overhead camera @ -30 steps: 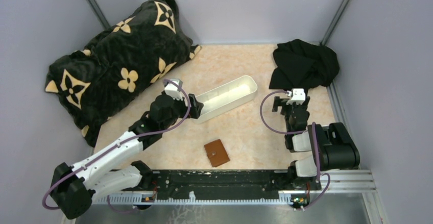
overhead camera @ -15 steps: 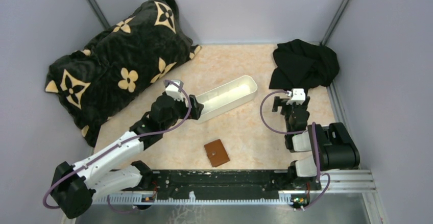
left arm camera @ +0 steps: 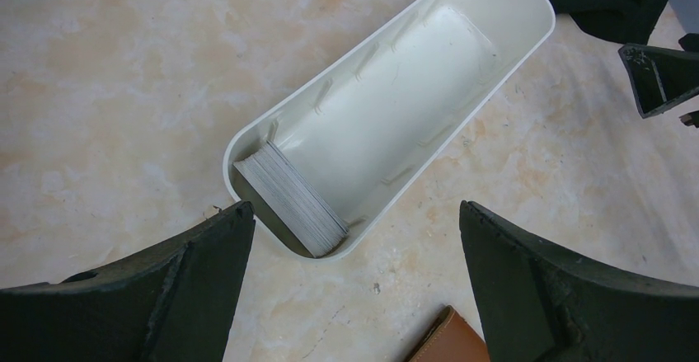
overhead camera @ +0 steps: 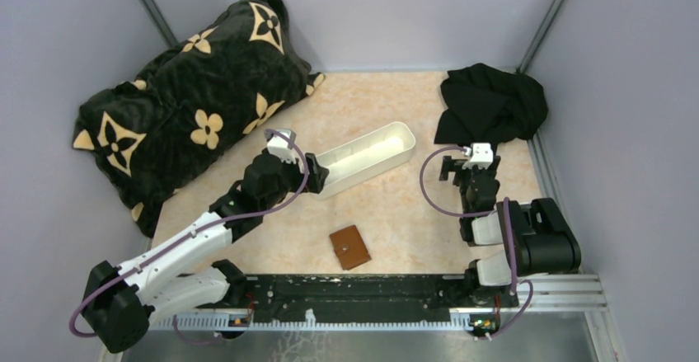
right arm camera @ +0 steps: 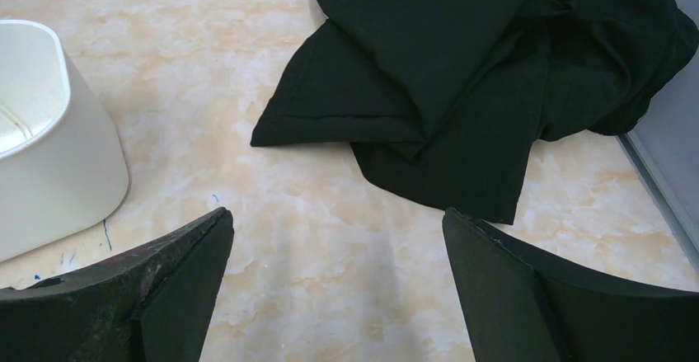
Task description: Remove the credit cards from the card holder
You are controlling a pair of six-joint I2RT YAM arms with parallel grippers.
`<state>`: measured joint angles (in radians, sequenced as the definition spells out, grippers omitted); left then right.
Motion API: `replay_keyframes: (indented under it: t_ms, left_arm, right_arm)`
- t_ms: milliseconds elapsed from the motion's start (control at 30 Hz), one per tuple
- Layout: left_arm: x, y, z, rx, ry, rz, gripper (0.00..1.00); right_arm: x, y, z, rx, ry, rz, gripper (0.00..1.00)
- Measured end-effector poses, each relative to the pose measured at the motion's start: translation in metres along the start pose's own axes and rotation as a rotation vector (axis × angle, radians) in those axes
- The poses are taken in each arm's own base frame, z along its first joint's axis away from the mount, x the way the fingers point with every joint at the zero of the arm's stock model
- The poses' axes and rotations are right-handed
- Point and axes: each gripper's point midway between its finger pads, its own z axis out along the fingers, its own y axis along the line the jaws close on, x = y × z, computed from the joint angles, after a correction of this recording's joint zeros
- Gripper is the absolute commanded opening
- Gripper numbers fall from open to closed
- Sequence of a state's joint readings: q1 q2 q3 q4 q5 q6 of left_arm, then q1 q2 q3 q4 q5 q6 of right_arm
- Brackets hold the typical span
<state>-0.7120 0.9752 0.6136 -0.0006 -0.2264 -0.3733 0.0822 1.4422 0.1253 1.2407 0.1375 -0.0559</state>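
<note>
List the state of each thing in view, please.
card holder: folded shut, flat on the table, untouched.
white tray: upright, holds a stack of cards at one end.
left tool: open, empty, above that end.
right tool: open, empty, above the table.
black cloth: crumpled.
patterned blanket: bunched up.

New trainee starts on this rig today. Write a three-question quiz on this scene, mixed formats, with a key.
1. True or false: the card holder lies closed on the table, touched by neither gripper.
2. Which is nearer the black cloth: the left gripper or the right gripper?
3. The left gripper's open jaws frame the near end of: A) the card holder B) the white tray C) the black cloth.
Key: 1 true; 2 right gripper; 3 B.
</note>
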Motion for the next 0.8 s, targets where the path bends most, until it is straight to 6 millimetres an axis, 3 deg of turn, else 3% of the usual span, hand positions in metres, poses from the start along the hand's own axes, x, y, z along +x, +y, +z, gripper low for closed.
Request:
replay_keyframes:
  t_ms: [533,800]
  left_arm:
    - [0.009,0.006,0.001,-0.058,0.036,-0.091,1.0]
    - [-0.003,0.004,0.001,-0.061,0.014,-0.084,1.0]
  right_arm:
    - [0.0,0.0,0.0,0.0,0.0,0.0,0.99]
    - [0.0,0.0,0.0,0.0,0.0,0.0,0.99]
